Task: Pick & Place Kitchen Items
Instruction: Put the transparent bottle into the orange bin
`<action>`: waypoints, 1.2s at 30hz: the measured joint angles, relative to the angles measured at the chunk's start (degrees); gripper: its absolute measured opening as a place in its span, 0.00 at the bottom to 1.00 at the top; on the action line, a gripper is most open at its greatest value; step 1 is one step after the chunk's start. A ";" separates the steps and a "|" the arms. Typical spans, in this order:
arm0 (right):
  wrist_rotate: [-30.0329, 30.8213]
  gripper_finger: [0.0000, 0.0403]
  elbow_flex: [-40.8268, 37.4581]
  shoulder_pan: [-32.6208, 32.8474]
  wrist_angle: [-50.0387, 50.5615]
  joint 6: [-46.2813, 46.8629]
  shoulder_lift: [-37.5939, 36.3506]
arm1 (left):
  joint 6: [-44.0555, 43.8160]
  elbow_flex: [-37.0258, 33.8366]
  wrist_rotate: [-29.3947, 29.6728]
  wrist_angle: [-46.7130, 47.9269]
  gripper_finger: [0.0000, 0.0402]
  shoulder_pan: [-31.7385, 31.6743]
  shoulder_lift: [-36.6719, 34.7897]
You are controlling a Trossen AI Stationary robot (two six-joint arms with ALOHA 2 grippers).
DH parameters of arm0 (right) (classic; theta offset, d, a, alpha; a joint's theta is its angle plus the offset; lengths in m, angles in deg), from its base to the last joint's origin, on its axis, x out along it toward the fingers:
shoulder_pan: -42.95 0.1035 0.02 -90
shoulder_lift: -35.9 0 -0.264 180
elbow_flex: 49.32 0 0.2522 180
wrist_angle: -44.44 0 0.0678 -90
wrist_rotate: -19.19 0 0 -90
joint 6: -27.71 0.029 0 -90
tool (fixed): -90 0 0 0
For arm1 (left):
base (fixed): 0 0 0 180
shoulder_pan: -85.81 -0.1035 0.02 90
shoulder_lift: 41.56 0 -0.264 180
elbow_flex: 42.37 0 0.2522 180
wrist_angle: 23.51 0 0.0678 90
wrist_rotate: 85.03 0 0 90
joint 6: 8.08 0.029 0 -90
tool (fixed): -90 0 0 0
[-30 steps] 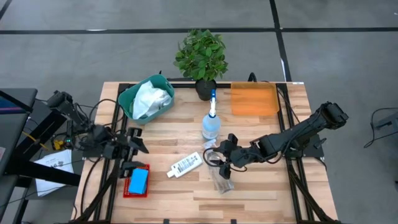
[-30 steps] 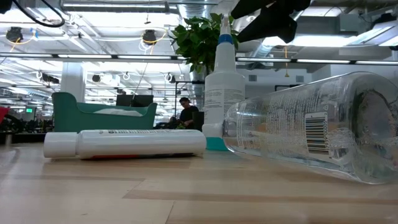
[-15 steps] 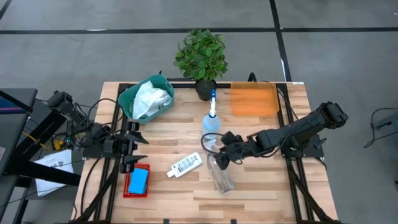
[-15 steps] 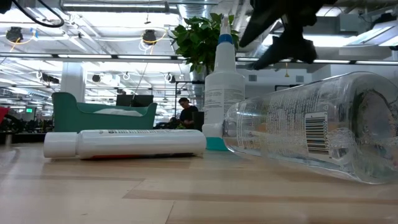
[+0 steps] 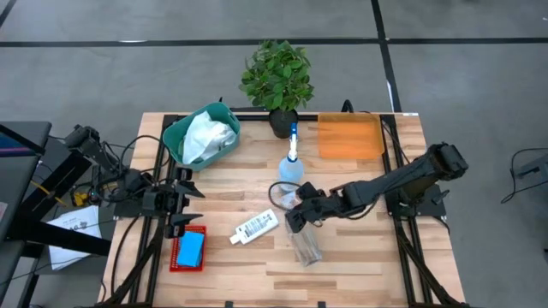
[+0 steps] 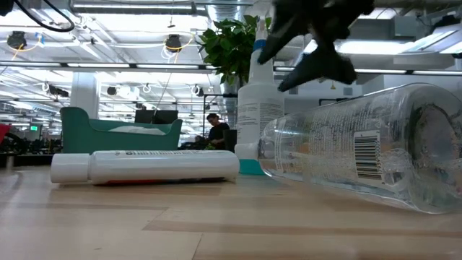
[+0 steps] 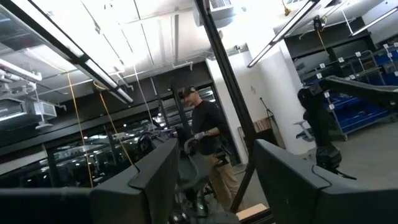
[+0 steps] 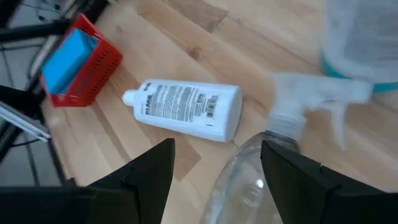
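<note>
The lying spray bottle (image 5: 303, 242) rests mid-table beside the white bottle (image 5: 256, 226); the right gripper (image 5: 294, 216) has slid over its nozzle end, fingers spread, holding nothing; a grasp looks imminent; the left gripper (image 5: 177, 208), also open, waits near the red basket (image 5: 187, 250).

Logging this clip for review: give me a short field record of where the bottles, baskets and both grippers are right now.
upright clear spray bottle: standing mid-table, near the plant
lying clear spray bottle: on its side, below the right gripper
white labelled bottle: lying flat, left of the lying sprayer
red basket: holds a blue sponge
teal basket: holds a white cloth
right gripper: open, above the lying sprayer's nozzle end
left gripper: open, empty, at the table's left edge
</note>
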 joint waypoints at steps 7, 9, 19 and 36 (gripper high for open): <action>2.58 0.58 12.48 -2.04 16.27 1.22 10.06 | -1.05 0.00 -3.04 -0.04 0.51 0.06 0.00; 3.77 0.58 16.78 -2.44 19.62 1.03 12.72 | -1.08 0.00 -3.56 0.01 0.51 0.35 0.00; 4.42 0.62 28.19 -2.78 32.39 2.90 22.77 | -1.08 -0.02 -6.65 0.00 0.51 0.38 0.01; 3.27 0.66 26.20 -3.52 33.43 5.32 25.50 | -0.92 -0.02 -7.76 -0.02 0.51 0.66 0.00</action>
